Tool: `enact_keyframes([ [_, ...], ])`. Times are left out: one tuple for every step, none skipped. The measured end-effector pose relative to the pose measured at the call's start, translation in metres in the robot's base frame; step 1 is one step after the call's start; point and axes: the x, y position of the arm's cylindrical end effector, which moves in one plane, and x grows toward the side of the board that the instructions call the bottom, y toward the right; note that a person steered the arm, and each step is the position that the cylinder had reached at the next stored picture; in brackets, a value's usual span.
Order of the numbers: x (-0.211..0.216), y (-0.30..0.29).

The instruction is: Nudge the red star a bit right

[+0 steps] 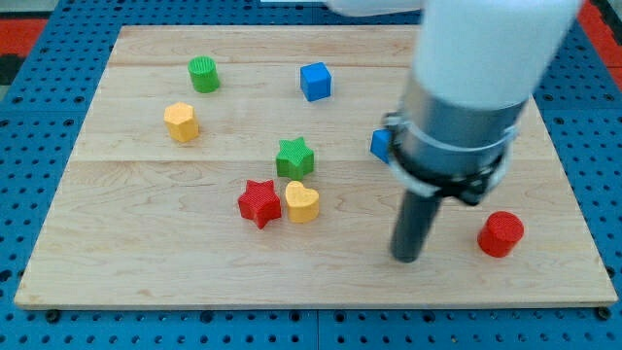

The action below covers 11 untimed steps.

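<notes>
Right of red star (259,203) and touching yellow heart (302,202): my tip (406,257), well apart; no jaws.

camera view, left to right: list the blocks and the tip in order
yellow hexagon → green cylinder → red star → green star → yellow heart → blue cube → half-hidden blue block → my tip → red cylinder

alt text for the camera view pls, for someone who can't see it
My tip rests on a wooden board, well to the view's right of the red star, which touches a yellow heart on its right. A green star sits just above them; the other blocks lie scattered.
</notes>
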Motion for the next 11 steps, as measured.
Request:
enact_keyframes([
  [0.011, -0.079],
  [0.011, -0.181],
  [-0.004, -0.281],
  [-0.065, -0.287],
  [-0.105, -0.248],
  [-0.110, -0.242],
  [-0.111, -0.239],
  [-0.111, -0.236],
  [-0.106, -0.237],
  [-0.094, -0.212],
  [-0.093, -0.155],
])
